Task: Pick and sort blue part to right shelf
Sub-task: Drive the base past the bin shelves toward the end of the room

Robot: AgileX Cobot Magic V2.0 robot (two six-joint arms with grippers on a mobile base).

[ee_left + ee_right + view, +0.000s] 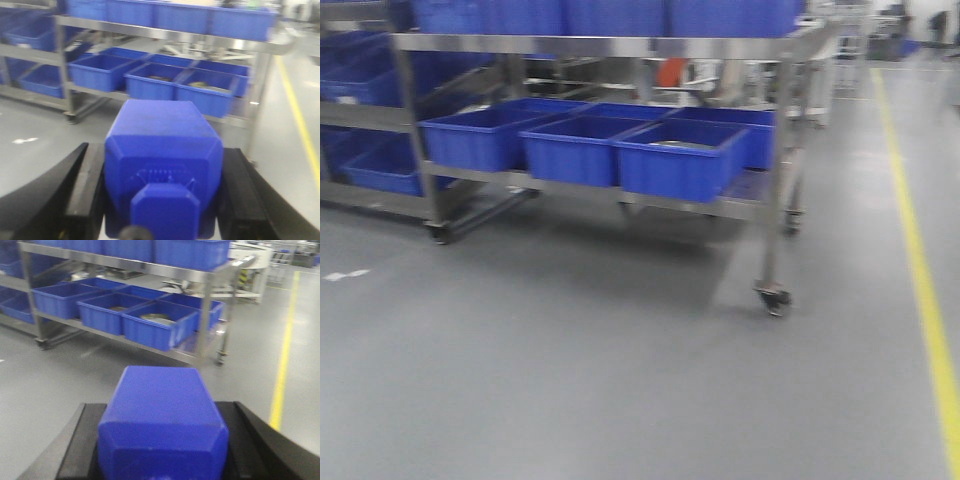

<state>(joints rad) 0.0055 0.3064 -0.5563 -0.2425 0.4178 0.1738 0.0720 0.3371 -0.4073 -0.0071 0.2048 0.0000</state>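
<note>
Evidently both arms are loaded: the left end effector is clamped on the blue part, its neck pointing back toward the wrist and its long axis along the fingers, while the right end effector clamps a second blue part. The shelf stands ahead, well apart.

You find no readable text, label, brand or number in any view. In the left wrist view, the blue part bears a raised moulded patch near its neck, too blurred to read. The yellow floor line is plain, and the white floor mark is too small to read.
</note>
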